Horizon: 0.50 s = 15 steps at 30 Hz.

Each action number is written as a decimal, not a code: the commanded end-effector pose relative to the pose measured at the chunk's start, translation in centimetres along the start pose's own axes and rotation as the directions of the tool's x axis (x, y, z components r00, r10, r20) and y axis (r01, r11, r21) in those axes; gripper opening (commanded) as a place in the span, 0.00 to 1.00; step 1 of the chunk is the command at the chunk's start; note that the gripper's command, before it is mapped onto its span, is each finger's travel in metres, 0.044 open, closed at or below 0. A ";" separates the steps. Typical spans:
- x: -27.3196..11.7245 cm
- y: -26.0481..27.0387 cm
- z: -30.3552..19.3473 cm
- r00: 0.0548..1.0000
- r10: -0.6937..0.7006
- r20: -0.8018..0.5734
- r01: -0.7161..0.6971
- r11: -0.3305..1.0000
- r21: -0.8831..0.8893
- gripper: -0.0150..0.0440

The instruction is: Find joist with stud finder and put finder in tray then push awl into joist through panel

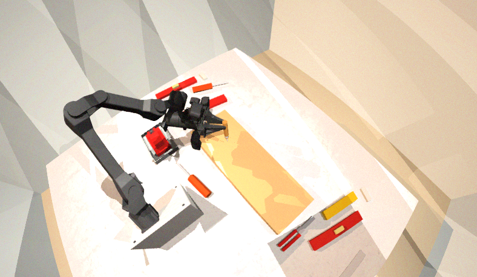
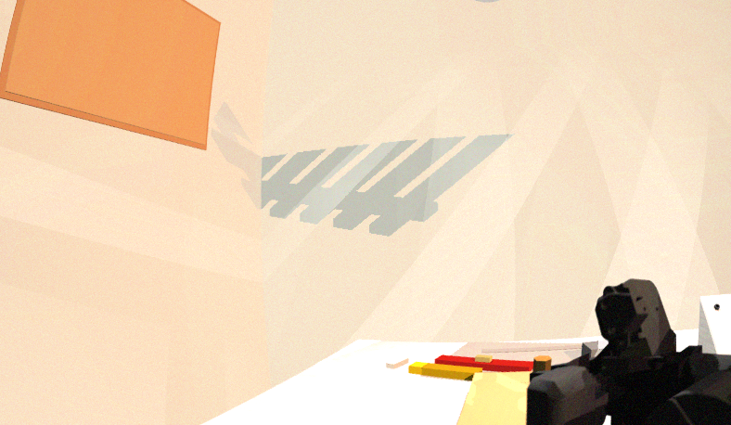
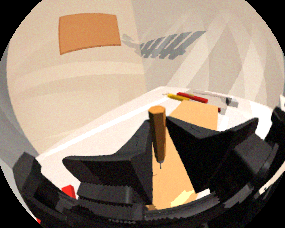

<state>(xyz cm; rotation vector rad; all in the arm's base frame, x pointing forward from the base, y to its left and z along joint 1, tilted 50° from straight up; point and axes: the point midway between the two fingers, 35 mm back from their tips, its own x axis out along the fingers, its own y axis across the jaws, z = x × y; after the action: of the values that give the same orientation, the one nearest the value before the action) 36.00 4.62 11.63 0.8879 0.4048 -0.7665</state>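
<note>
The awl [image 1: 226, 130] [image 2: 542, 364] [image 3: 160, 142] has an orange-brown handle and a short thin metal tip. My gripper [image 1: 225, 124] [image 3: 157, 121] is shut on its handle, and the awl hangs roughly upright, tip down. It is over the far-left end of the long orange-yellow floor panel [image 1: 253, 169] [image 2: 494, 396] [image 3: 192, 115]. I cannot tell whether the tip touches the panel. The red stud finder [image 1: 158, 141] sits in the grey tray [image 1: 167, 156], left of the panel in the top view. No joist shows.
An orange-handled screwdriver [image 1: 199, 185] lies between the arm's base block [image 1: 167, 220] and the panel. A red level [image 1: 164, 93], another orange-handled tool [image 1: 202, 87] and a red block [image 1: 218, 100] lie behind the gripper. A yellow block [image 1: 338, 205], a second red level [image 1: 322, 236] and a red-handled tool [image 1: 289, 237] lie near the panel's other end.
</note>
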 end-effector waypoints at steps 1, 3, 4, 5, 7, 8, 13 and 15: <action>0.1 0.0 -0.4 1.000 -0.001 0.008 0.001 1.000 0.004 0.25; 0.1 0.0 -0.7 1.000 -0.001 0.008 0.001 1.000 0.004 0.25; 0.1 0.0 -0.8 1.000 -0.001 0.008 0.001 1.000 0.005 0.25; 0.2 0.0 -1.0 1.000 -0.001 0.008 0.001 1.000 0.005 0.25; 0.2 0.0 -1.3 1.000 -0.001 0.008 0.001 1.000 0.005 0.25; 0.2 0.0 -1.5 1.000 -0.001 0.008 0.001 1.000 0.005 0.25; 0.3 0.0 -2.3 1.000 -0.001 0.008 0.001 1.000 0.005 0.25; 0.3 0.0 -2.7 1.000 -0.001 0.008 0.001 1.000 0.005 0.25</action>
<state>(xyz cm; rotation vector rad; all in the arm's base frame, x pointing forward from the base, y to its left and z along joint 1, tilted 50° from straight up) 36.05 6.19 10.14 0.8842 0.4036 -0.7714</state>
